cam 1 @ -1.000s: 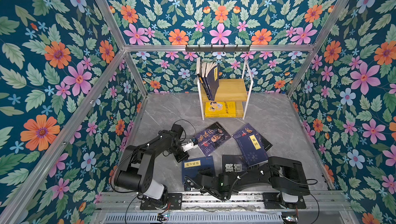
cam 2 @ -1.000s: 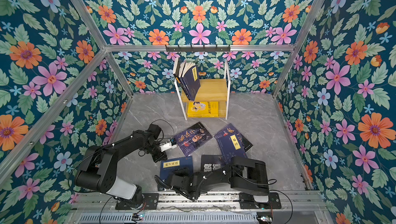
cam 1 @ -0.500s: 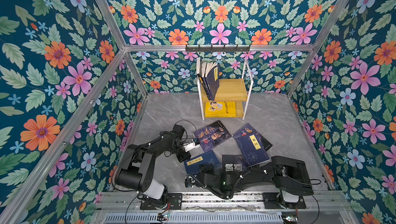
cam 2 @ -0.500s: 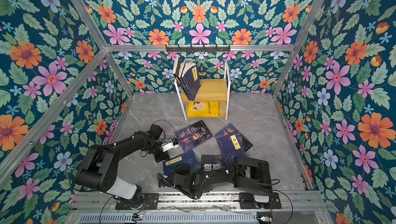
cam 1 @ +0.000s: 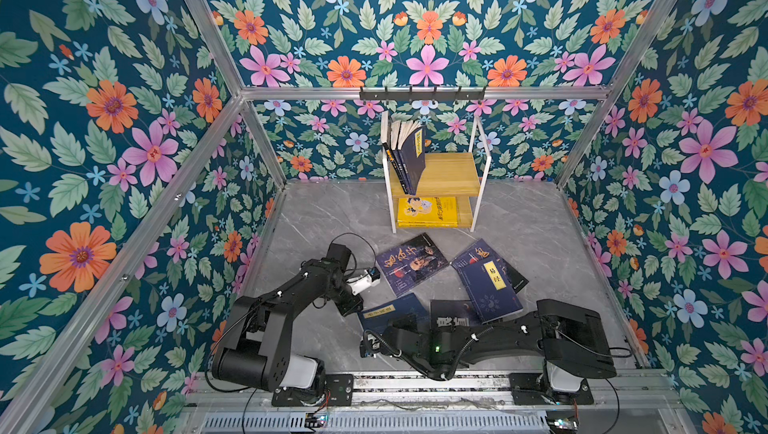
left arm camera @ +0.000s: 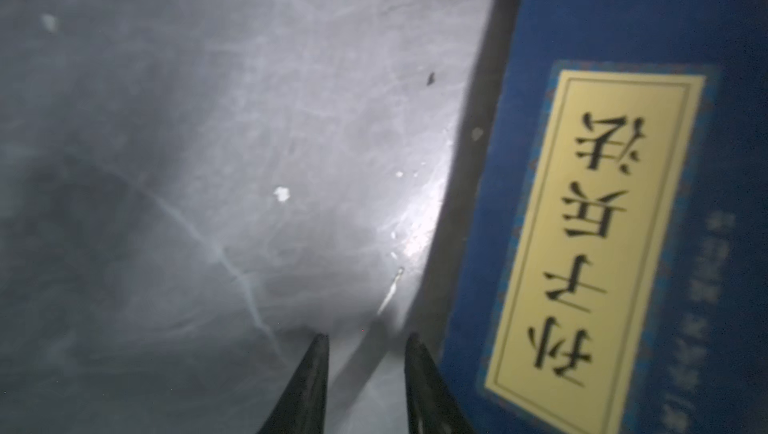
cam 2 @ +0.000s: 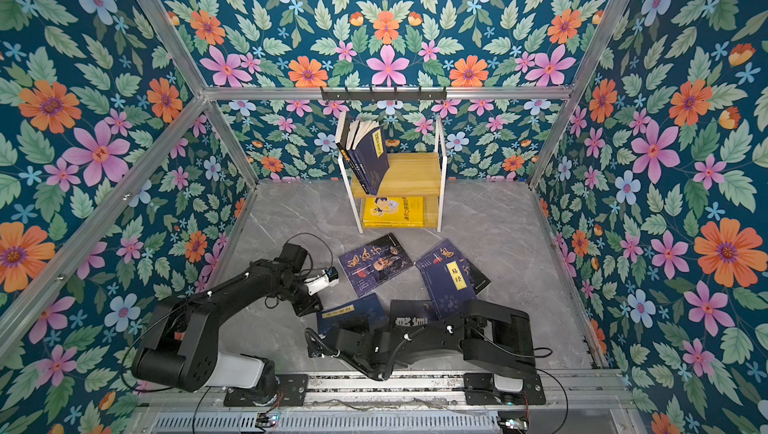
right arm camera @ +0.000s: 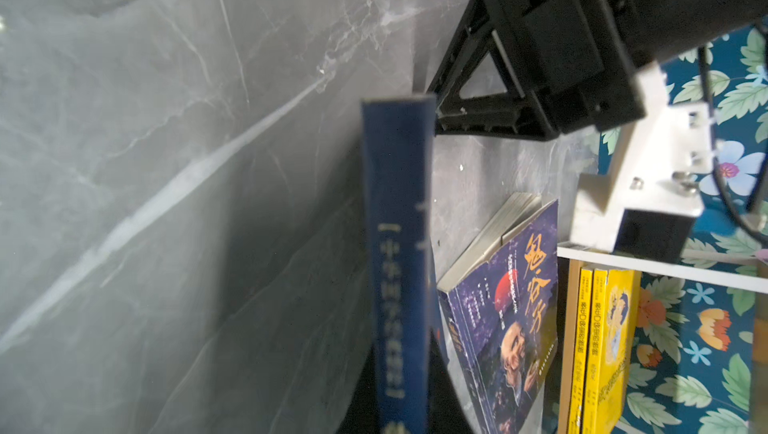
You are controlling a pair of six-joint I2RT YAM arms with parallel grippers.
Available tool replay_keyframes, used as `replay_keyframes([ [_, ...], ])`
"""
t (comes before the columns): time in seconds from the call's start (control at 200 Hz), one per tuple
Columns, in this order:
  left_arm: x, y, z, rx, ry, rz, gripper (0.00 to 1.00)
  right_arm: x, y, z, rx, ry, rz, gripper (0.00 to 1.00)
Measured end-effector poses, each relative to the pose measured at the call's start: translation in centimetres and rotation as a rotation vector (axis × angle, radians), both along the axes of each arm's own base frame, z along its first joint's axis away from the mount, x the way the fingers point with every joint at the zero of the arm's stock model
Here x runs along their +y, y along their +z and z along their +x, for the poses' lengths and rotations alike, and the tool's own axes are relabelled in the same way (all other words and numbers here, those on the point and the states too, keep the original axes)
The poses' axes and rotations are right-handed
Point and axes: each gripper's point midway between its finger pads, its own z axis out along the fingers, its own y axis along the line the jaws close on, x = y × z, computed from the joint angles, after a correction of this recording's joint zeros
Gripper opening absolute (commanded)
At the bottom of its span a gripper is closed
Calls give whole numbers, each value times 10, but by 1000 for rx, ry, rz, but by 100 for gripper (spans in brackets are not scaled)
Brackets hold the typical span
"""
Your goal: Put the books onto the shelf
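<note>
My right gripper (right arm camera: 401, 369) is shut on the spine edge of a navy book with a yellow title label (cam 1: 382, 312), which lies low at the front of the grey floor with that edge tilted up. My left gripper (left arm camera: 366, 338) stands open just beside this book (left arm camera: 602, 224), with nothing between its fingers. Four more books lie on the floor: two dark portrait covers (cam 1: 411, 263), a navy one with a yellow label (cam 1: 486, 286), and a black one (cam 1: 453, 315) partly under my right arm. The shelf (cam 1: 449, 170) holds upright navy books (cam 1: 409, 153) above and yellow ones (cam 1: 428, 211) below.
A black hook rail (cam 1: 422, 93) hangs on the back wall above the shelf. Floral walls with aluminium posts close in the floor on three sides. The arms' mounting rail (cam 1: 415, 386) runs along the front edge.
My right gripper has closed on the front navy book, and the book has shifted and tilted up. My left gripper, shut before, has opened beside it.
</note>
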Motion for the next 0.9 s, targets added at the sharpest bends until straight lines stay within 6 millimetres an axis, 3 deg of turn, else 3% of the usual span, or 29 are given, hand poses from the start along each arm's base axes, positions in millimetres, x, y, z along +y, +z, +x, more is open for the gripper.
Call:
replay_keyframes([
  [0.12, 7, 16, 20, -76, 62, -20, 62, -2, 5, 0, 10, -2, 0, 0],
  [0.155, 11, 22, 28, -102, 89, -28, 79, -4, 6, 0, 12, -3, -7, 0],
  [0.17, 12, 24, 32, -114, 98, -31, 96, -4, 6, 0, 13, -4, -6, 0],
  [0.185, 13, 27, 36, -129, 112, -35, 99, -5, 7, -1, 17, -7, -4, 0],
  [0.38, 26, 52, 66, -244, 259, -108, 100, -14, 18, 3, 27, -23, 17, 0],
  [0.585, 51, 84, 96, -355, 483, -203, 100, -23, 43, 13, 27, -55, 98, 0],
  [0.9, 46, 98, 102, -340, 611, -356, 100, -42, 92, 35, 9, -130, 280, 0],
])
